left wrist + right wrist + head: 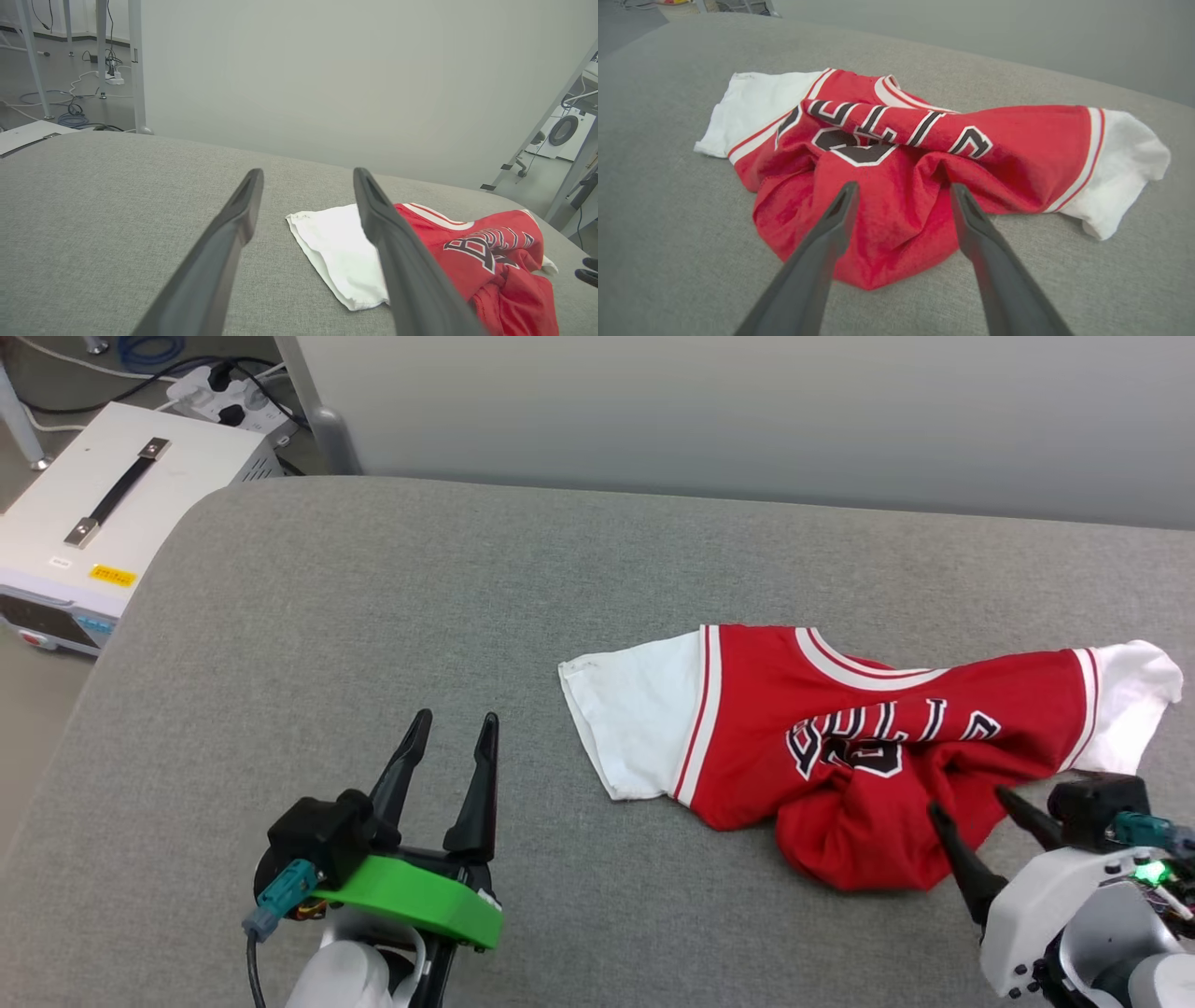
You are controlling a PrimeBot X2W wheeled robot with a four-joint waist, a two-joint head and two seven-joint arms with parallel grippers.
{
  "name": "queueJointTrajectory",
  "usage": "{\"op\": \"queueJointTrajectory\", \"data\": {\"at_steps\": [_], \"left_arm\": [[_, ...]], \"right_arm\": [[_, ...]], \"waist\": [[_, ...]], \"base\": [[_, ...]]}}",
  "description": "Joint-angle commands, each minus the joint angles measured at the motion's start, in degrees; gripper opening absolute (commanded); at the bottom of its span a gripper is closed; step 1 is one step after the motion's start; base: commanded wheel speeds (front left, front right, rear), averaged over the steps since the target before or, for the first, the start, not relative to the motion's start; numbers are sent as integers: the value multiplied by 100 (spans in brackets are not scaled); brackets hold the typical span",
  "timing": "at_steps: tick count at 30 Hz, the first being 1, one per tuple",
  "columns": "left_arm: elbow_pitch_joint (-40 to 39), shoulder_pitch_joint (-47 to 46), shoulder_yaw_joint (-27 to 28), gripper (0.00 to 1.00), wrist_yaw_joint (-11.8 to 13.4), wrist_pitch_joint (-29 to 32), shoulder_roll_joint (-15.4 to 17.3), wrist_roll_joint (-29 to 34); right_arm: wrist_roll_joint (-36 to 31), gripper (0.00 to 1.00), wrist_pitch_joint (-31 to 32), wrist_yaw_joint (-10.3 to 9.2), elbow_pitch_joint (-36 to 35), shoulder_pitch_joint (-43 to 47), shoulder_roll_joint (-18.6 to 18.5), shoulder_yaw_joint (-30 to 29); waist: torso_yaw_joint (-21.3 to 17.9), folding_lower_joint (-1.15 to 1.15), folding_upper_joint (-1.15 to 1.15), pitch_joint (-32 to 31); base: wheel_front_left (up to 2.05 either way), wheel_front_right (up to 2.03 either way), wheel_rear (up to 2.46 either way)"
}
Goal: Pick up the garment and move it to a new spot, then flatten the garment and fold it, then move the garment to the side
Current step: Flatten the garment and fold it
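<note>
Head view: the garment [840, 737], a crumpled red basketball-style knit T-shirt with white short sleeves and black white-outlined lettering, lies right of the middle on the grey fabric-covered surface [373, 597]. Its long axis runs sleeve to sleeve across the picture. The right pincer [967, 800] has its two dark fingers spread wide, holding nothing, with the tips at the bunched red hem. The left pincer [457, 719], equally wide and empty, stands well apart to the left of the near white sleeve. Left wrist view: the left pincer [308, 172] points past that sleeve, so the garment [448, 228] lies ahead and to its right, out of reach. Right wrist view: the right pincer [903, 186] straddles the rumpled lower fold of the garment [924, 135], which lies straight ahead (lettering creased over itself). I judge the right arm nearer for the pick-up, needing only a short drop and a close on that fold.
</note>
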Motion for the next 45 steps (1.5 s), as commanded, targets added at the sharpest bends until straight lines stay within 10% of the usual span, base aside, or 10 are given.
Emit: {"op": "queueJointTrajectory", "data": {"at_steps": [1, 17, 19, 20, 45], "left_arm": [[22, -82, -15, 100, -18, -33, -29, -40], [81, -266, -35, 100, -18, -33, -79, -64], [95, -272, -36, 100, -18, -33, -84, -62], [103, -272, -29, 100, -18, -33, -87, -61], [222, 139, -14, 100, -18, -33, -114, 0]], "right_arm": [[180, 100, 315, -5, -9, -2, -115, 154], [501, 100, 1739, -5, 1413, -930, -795, 1384], [613, 16, 1820, -5, 1546, -933, -778, 1465], [671, 0, 1841, -5, 1575, -931, -782, 1530], [1467, 0, 3918, -5, -119, 407, -552, 1459]], "waist": [[121, 0, 0, 105], [616, 0, 0, 373], [637, 0, 0, 361], [642, 0, 0, 341], [291, 0, 0, -420]], "base": [[0, 0, 0], [0, 0, 0], [0, 0, 0], [0, 0, 0], [0, 0, 0]]}}
